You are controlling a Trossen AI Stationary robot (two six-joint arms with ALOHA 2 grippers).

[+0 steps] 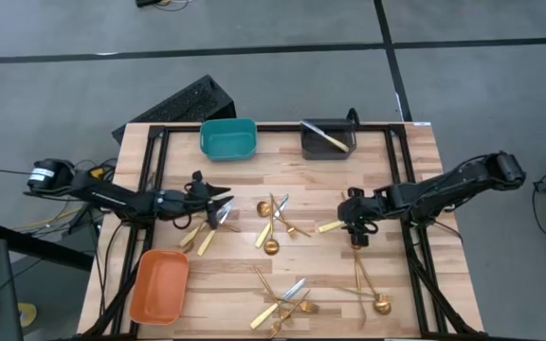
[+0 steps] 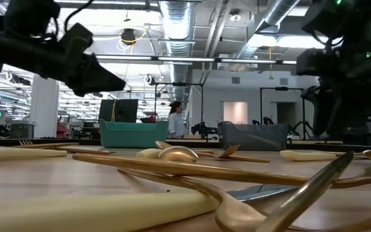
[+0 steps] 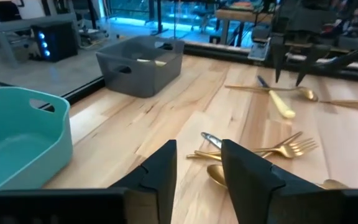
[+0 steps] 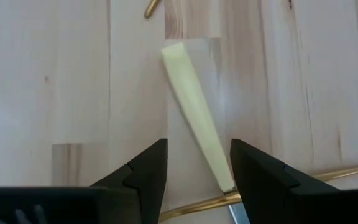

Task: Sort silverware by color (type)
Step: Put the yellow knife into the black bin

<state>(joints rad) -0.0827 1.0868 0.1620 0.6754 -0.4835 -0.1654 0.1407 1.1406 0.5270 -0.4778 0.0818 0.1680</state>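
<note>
Gold silverware lies scattered on the wooden table: a group at the middle [image 1: 275, 225], another by the near edge [image 1: 282, 305], and spoons at the right [image 1: 373, 296]. My right gripper [image 4: 197, 171] is open and points down. Its fingers stand on either side of the cream handle [image 4: 192, 121] of a knife [image 1: 330, 225], just above the table. My left gripper [image 3: 197, 165] is open and nearly level at the middle left [image 1: 224, 210]. Nothing is between its fingers; a fork [image 3: 284, 149] and a spoon lie just ahead of it.
A teal bin [image 1: 227, 152] and a grey bin [image 1: 308, 147] holding one cream-handled piece stand at the far edge. An orange bin [image 1: 159, 284] sits at the near left. Cream-handled pieces [image 1: 199, 237] lie under the left gripper. A black frame runs along the table's sides.
</note>
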